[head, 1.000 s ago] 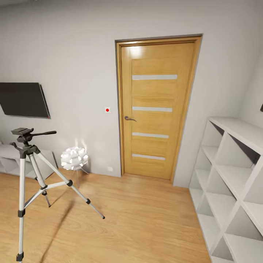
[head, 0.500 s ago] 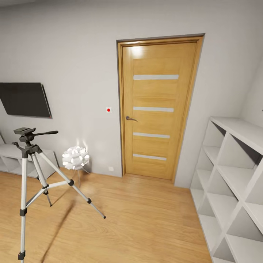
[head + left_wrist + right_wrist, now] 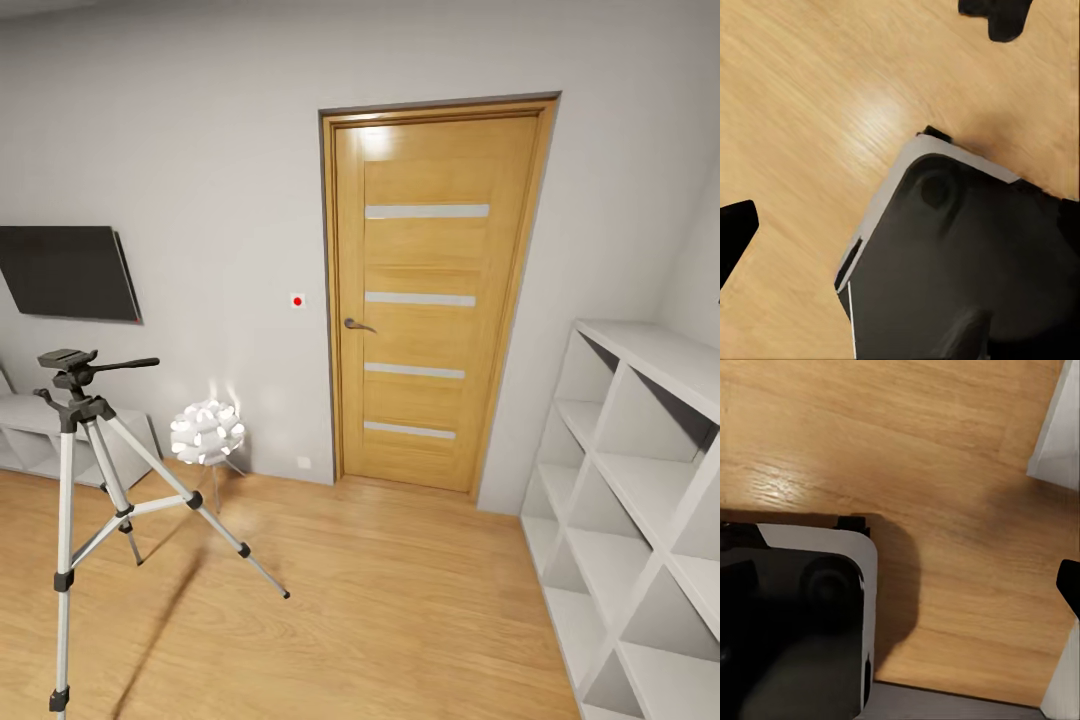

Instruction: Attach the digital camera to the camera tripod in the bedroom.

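Camera tripod [image 3: 85, 480] stands on the wood floor [image 3: 380, 600] at the left of the head view, legs spread, all three feet down. Black head on top, pan handle sticking out level toward the door side. Top plate of the head is bare. One front leg runs down to the lower edge of the head view; another angles out toward the middle of the floor.

Just behind the tripod, near the wall: white ball lamp [image 3: 205, 432] on thin legs, lit, apart from the tripod legs. Low white shelf unit [image 3: 40, 440] behind the tripod against the wall, dark flat screen [image 3: 65, 272] mounted above it.

Wooden door [image 3: 425, 300] at centre, shut, four pale horizontal strips, lever handle on its left edge. Small white switch with a red dot [image 3: 296, 300] on the wall just left of the frame. White cube shelving [image 3: 640, 500] along the right wall, compartments that show are bare.

Left wrist view: looks down at wood floor and the robot's own base, a dark body with a pale rim [image 3: 945, 255]. Black finger tips at two edges of the view, nothing between them; how wide the jaws stand, cannot tell.

Right wrist view: same base [image 3: 795, 615] over floor, white shelving edge [image 3: 1057, 427] at one corner. One black tip at the edge; jaws state cannot tell.
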